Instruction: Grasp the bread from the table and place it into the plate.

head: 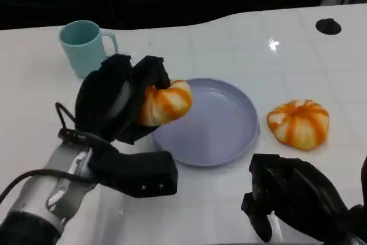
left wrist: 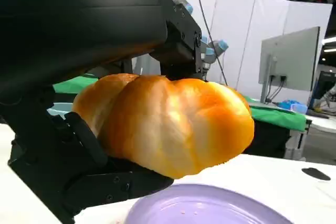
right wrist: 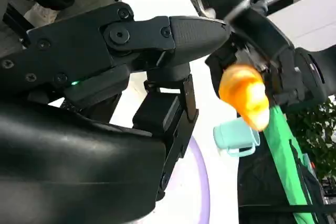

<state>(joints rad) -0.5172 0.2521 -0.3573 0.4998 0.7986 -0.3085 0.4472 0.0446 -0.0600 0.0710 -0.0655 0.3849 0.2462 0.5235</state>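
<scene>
The left hand (head: pixel 117 104) is closed round 1 bread roll (head: pixel 165 102), fingers over the top and under the base, as shown close-up in the left wrist view (left wrist: pixel 173 124). The roll is held off the table, just above the near-left rim of the purple plate (head: pixel 229 136), w/ the plate's edge visible right below it in the wrist view (left wrist: pixel 210 205). The grasp is judged done; approx. the last part is left: the roll is to be carried a bit further over the plate's middle, lowered and let go. A 2nd roll (head: pixel 299 123) lies on the table right of the plate, untouched. The right hand (head: pixel 292 196) is seen low by the table's near edge, nothing held; whether its fingers are curled or spread can't be told. A teal mug (head: pixel 86 44) stands behind the left hand, apart from the plate.
</scene>
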